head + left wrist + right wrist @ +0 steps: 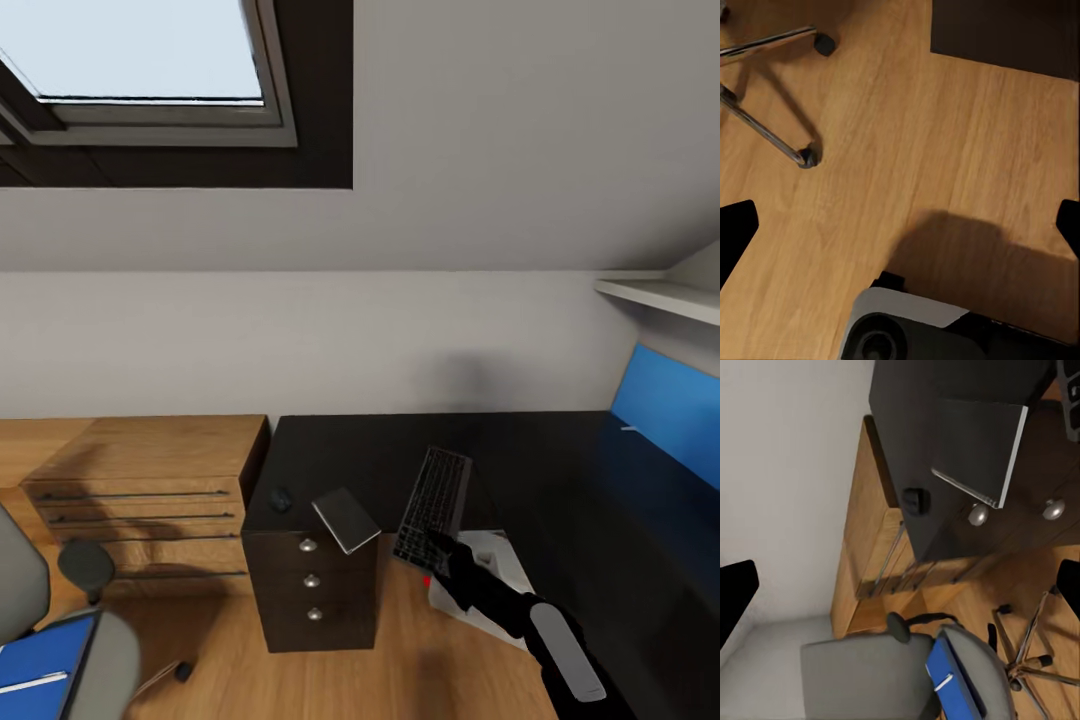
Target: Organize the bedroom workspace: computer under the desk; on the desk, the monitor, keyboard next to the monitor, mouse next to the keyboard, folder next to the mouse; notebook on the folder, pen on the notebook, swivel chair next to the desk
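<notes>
The black keyboard (435,503) lies on the black desk (560,470) with its near end past the front edge. My right gripper (440,548) (907,581) is open beside that end, nothing between its fingers. A grey notebook (346,520) (979,446) overhangs the desk edge above the drawers, with the mouse (281,498) (916,499) just left of it. The light grey computer (492,572) stands under the desk. On the swivel chair (100,655) (870,675) lies the blue folder (40,662) (945,679) with the pen (32,683) on it. My left gripper (907,217) hangs open over the floor. The monitor is out of view.
A light-wood dresser (150,485) stands against the wall left of the desk. The desk's blue back panel (665,410) and a white shelf (660,295) are at the right. The chair's chrome base (765,127) and my own base (907,330) are on the wood floor.
</notes>
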